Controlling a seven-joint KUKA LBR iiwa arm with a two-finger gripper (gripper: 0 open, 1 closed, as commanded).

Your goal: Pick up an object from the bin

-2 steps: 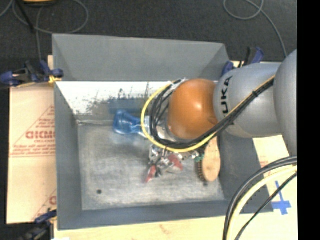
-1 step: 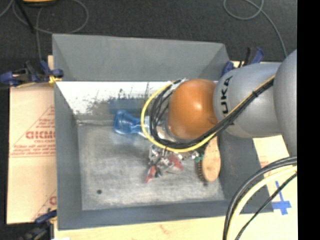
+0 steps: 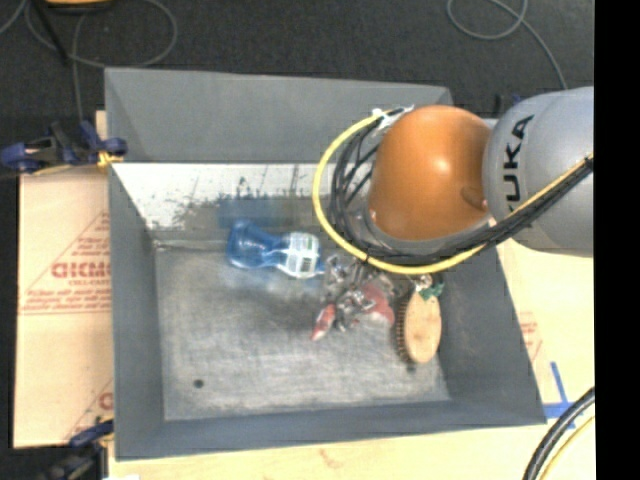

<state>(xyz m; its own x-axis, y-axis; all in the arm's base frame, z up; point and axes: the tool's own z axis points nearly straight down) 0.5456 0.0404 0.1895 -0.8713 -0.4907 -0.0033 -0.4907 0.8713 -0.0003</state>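
- Right of centre on the floor of the bin (image 3: pixel 135 298), the jaws hang low under the orange wrist cover (image 3: pixel 430 173), over a small red thing (image 3: pixel 325 325). It is half hidden by the metal, so its kind is unclear.
- Jaw state: cannot tell how far open they are, or whether anything sits between them; that spot is too cluttered.
- Neighbours: a blue clear bottle (image 3: pixel 265 248) with a white label lies on its side just up-left of the jaws, near the back wall. An oval wooden brush (image 3: pixel 421 330) lies just right of them, its dark bristle edge facing the jaws.
- Risk: the red thing looks small and low to the floor. A close could skate over it or pinch only an edge, and it would likely drop on the lift.
- Risk: the brush and bottle are both close. A close slightly off target could catch the brush rim or nudge the bottle, which probably rolls.
- Risk: two things clamped together would make a shaky hold, and one would fall back.
- Risk: the jaws look near the floor already, and pressing lower could scrape the metal.
- Risk: the cable loop (image 3: pixel 325 183) bulges wide above the bottle and might snag or brush something when the arm rises.
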